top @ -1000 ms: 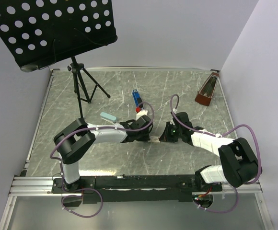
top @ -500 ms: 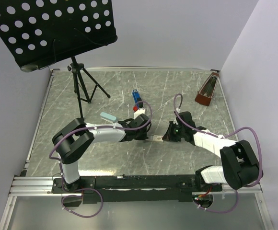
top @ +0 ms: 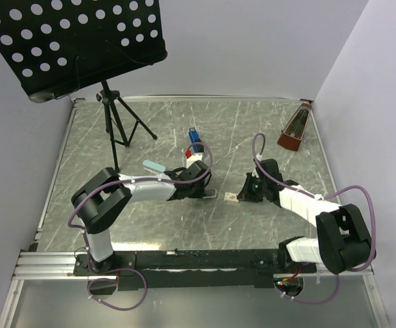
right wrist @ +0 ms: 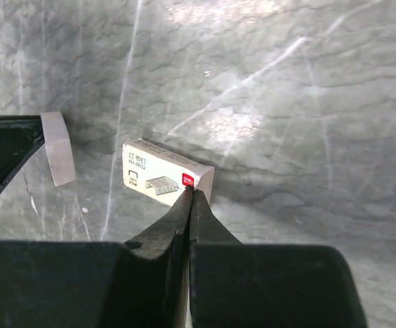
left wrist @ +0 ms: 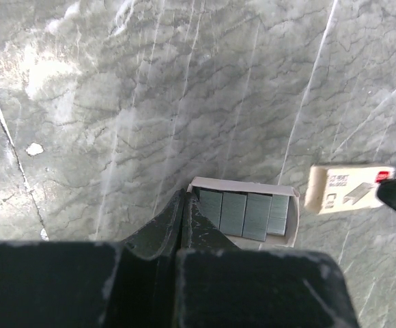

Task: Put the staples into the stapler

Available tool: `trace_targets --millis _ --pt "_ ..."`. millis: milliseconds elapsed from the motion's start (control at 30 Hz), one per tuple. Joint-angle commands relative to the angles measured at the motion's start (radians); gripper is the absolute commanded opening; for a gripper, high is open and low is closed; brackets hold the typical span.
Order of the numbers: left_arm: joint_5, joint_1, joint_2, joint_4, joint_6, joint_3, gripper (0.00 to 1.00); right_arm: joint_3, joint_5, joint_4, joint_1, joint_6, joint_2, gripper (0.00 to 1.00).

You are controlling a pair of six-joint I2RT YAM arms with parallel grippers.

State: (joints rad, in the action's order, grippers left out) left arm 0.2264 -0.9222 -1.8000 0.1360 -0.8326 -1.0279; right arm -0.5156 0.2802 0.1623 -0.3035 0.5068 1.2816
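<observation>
Grey metal staples (left wrist: 242,213) in shallow cardboard tray (left wrist: 239,184); rectangular printed sleeve (right wrist: 158,174) apart

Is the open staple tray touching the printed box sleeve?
Apart. The right wrist view shows bare table between the staple tray and the printed sleeve.

One stapler (top: 194,141); one staples tray (left wrist: 239,184); one box sleeve (right wrist: 162,179); one music stand (top: 75,41); one metronome (top: 295,131).

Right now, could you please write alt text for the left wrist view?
The shut left gripper pinches an end wall of an open cardboard tray of grey staples on a marbled grey table. The printed box sleeve lies apart beside it, its end pinched by the right gripper.
</observation>
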Motion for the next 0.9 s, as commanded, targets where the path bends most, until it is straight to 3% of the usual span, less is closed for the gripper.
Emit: trace_targets --millis 0,233,733,867 --pt "0.013 0.002 0.03 0.031 0.029 -0.007 0.01 0.014 -0.042 0.019 0.024 0.001 -0.054 0.0" --pt "0.03 -0.001 0.028 0.074 0.055 -0.054 0.01 -0.001 -0.139 0.051 0.095 0.045 -0.103 0.0" --pt "0.007 -0.013 -0.027 0.088 0.078 -0.127 0.01 -0.093 -0.242 -0.007 0.233 0.091 0.005 0.0" --pt "0.007 -0.026 -0.048 0.093 0.084 -0.159 0.01 -0.106 -0.24 -0.017 0.241 0.091 0.042 0.08"
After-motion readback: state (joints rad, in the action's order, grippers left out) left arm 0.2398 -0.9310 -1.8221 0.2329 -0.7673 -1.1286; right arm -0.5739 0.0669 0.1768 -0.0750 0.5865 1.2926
